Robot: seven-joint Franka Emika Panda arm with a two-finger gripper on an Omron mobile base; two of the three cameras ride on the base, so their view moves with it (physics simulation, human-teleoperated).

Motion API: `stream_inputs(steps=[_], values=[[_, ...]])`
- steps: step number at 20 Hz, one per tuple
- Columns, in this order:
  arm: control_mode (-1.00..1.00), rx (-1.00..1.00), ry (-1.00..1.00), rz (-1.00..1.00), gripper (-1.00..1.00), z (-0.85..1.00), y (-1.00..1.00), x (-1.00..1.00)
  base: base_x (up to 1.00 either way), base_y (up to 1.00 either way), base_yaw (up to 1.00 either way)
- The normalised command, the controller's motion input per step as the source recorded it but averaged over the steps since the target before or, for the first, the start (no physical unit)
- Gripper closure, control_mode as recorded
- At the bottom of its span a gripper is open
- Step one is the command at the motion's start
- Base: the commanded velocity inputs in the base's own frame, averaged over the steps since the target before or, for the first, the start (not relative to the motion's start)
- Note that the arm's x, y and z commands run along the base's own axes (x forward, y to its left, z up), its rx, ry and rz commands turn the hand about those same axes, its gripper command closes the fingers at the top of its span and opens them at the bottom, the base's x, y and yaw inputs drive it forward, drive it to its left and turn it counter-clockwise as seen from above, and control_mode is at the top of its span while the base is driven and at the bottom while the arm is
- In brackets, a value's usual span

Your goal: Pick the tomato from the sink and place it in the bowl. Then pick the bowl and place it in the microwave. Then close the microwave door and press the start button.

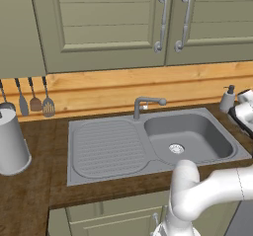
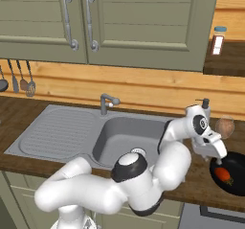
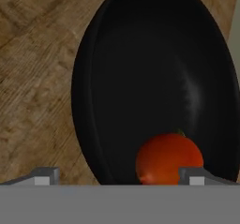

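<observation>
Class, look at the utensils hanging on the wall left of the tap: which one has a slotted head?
The slotted spatula, rightmost of the hanging row and nearest the tap. Its broad head shows slits; the utensils to its left have plain heads.

Glossy black bowl [image 3: 154, 68], shiny smooth red tomato [image 3: 168, 158], matte grey metal sink [image 1: 148, 141], dark grained wood counter [image 3: 37, 78].

One tomato [image 3: 168, 158], one bowl [image 3: 140, 68], one sink [image 1: 148, 146] — four hanging utensils [image 1: 29, 101], three cabinet handles [image 1: 173, 20].
</observation>
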Motion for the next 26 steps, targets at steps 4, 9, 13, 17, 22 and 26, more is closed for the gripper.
stream_inputs(steps=[4, 9, 13, 17, 22, 26], values=[[-1.0, 0.0, 0.0, 0.01, -1.0, -0.15, -0.19, 0.0, 0.0, 0.0, 0.0], [-1.0, 0.0, 0.0, 0.0, -1.0, -0.03, -0.03, 0.0, 0.0, 0.0, 0.0], [-1.0, 0.0, 0.0, 0.0, -1.0, 0.0, 0.0, 0.0, 0.0, 0.0, 0.0], [-1.0, 0.0, 0.0, 0.0, 1.0, 0.0, 0.0, 0.0, 0.0, 0.0, 0.0], [-1.0, 0.0, 0.0, 0.0, 1.0, 0.0, 0.0, 0.0, 0.0, 0.0, 0.0], [-1.0, 0.0, 0.0, 0.0, 1.0, 0.0, 0.0, 0.0, 0.0, 0.0, 0.0]])
